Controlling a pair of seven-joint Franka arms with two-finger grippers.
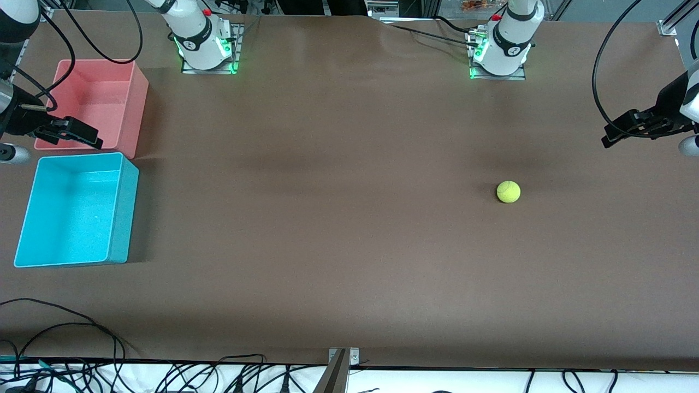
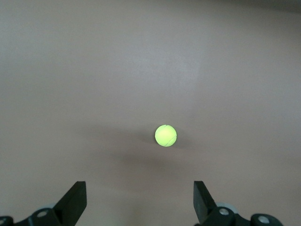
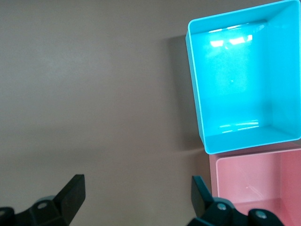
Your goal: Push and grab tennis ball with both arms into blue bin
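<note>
The tennis ball (image 1: 508, 191) (image 2: 165, 135), small and yellow-green, rests on the brown table toward the left arm's end. My left gripper (image 1: 610, 136) (image 2: 139, 188) hangs open above the table at that end, well apart from the ball and holding nothing. The blue bin (image 1: 123, 213) (image 3: 240, 80) stands empty at the right arm's end of the table. My right gripper (image 1: 90, 136) (image 3: 136, 181) hovers open over the pink bin's edge, just beside the blue bin, with nothing between its fingers.
A pink bin (image 1: 98, 98) (image 3: 254, 183), empty, stands beside the blue bin, farther from the front camera. Both arm bases (image 1: 207, 49) (image 1: 502, 52) stand at the table's back edge. Cables (image 1: 65, 338) lie along the front edge.
</note>
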